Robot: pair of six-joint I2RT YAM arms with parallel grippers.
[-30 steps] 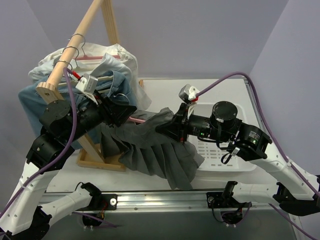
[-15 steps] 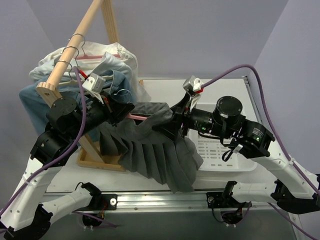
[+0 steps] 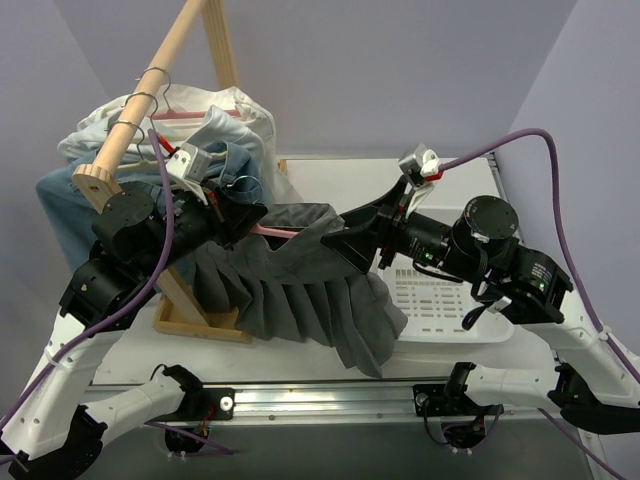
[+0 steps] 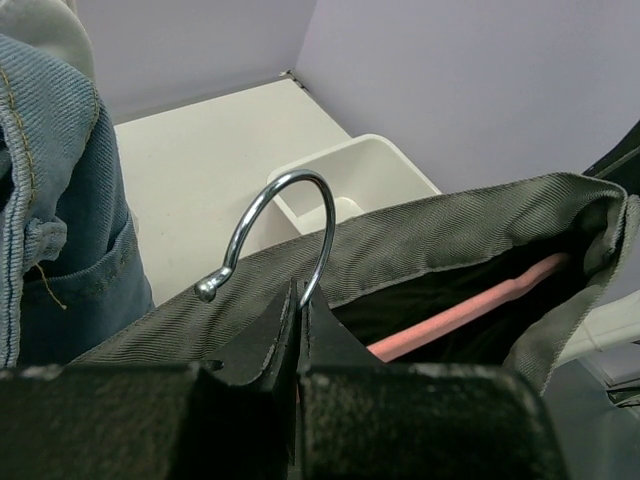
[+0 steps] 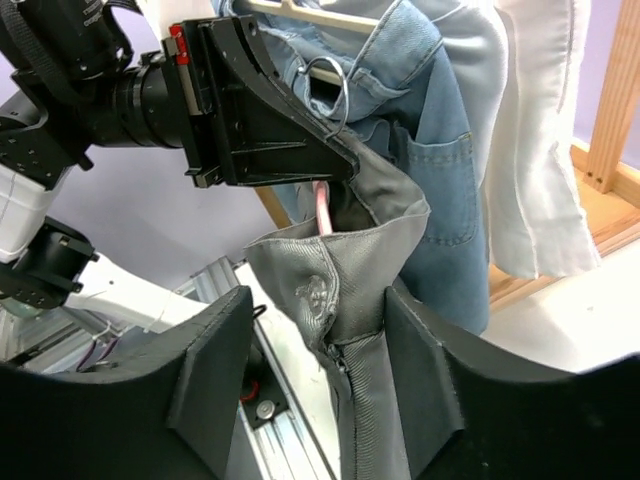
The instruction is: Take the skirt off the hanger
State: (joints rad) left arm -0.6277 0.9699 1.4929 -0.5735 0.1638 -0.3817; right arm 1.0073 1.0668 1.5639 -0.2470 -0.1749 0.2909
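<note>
The skirt (image 3: 300, 290) hangs over the middle of the table (image 3: 330, 180), its waistband strung between the left gripper (image 3: 245, 215) on the left and the right gripper (image 3: 345, 240) on the right, its hem falling toward the near edge. The hanger (image 3: 275, 232) sits inside the waistband — only its hook pokes out on top, pinched in the left gripper's jaws. Behind and to the left stands the rack (image 3: 130, 135), with the denim garment (image 3: 245, 170) and the shirt (image 3: 240, 110) on its rail; the basket (image 3: 470, 335) lies on the table to the right, just beside the skirt.
</note>
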